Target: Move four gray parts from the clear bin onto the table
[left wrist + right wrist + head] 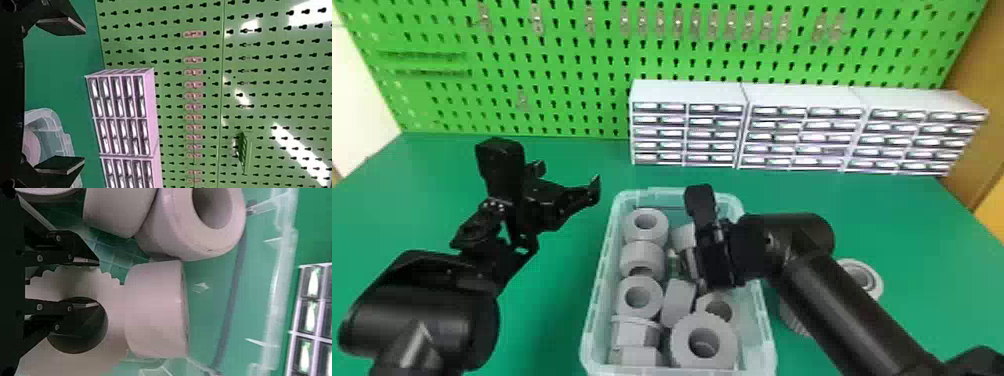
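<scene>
Gray parts lie in the clear bin, the right hand apparently closed on a toothed ring mid-pick, a lift to the worktop due next, the left hand wide open, empty.

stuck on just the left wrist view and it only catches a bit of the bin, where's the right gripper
Observer: The right gripper is down in the clear bin.

Operator: ok, any gray part out on the table

Observer: Yes, two gray parts sit on the table, to the right of the bin.

Operator: and what's in the bin's near right corner

Observer: A large gray ring, its hole facing up.
</scene>
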### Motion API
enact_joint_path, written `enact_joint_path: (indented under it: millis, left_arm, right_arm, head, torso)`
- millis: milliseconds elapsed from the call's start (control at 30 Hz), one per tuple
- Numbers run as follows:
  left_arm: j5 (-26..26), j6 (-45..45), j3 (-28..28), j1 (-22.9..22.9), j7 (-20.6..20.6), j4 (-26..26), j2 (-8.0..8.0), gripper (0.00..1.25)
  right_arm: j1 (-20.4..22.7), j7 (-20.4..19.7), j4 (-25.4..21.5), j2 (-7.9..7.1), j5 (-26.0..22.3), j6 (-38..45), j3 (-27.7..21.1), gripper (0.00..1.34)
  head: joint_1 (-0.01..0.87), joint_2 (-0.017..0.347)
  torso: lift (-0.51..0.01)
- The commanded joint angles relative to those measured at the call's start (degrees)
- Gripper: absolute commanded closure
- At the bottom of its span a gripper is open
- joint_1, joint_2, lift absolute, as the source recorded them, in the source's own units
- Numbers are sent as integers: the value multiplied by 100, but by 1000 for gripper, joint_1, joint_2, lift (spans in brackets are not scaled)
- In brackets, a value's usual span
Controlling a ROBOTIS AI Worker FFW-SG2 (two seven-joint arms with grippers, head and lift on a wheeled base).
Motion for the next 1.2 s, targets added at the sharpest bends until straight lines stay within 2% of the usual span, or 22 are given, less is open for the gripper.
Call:
enact_joint_path:
  millis: [0,567,733,900,1000,1167]
  left_arm:
    - [2,0,-2,2,-1,0,0,122]
    - [2,0,7,-6,-19,0,0,122]
    - [2,0,7,-6,-27,0,0,122]
    - [2,0,7,-6,-36,0,0,122]
    - [2,0,7,-6,-45,0,0,122]
    - [2,0,7,2,-45,0,-9,122]
  right_arm:
    - [63,3,-567,-4,59,25,-81,1019]
    - [283,3,-2017,-57,59,78,-423,1021]
    - [362,3,-2527,-83,279,104,-573,1023]
    - [450,3,-2879,-110,261,148,-793,1023]
    - [502,3,-3002,-119,68,166,-924,1023]
    - [599,3,-3169,-127,-3,166,-819,1023]
  head:
    - [678,34]
    - [678,34]
    - [678,34]
    - [678,34]
    - [678,34]
    - [678,34]
  torso:
    - [-50]
    - [-50]
    - [-50]
    - [-50]
    - [-50]
    - [-50]
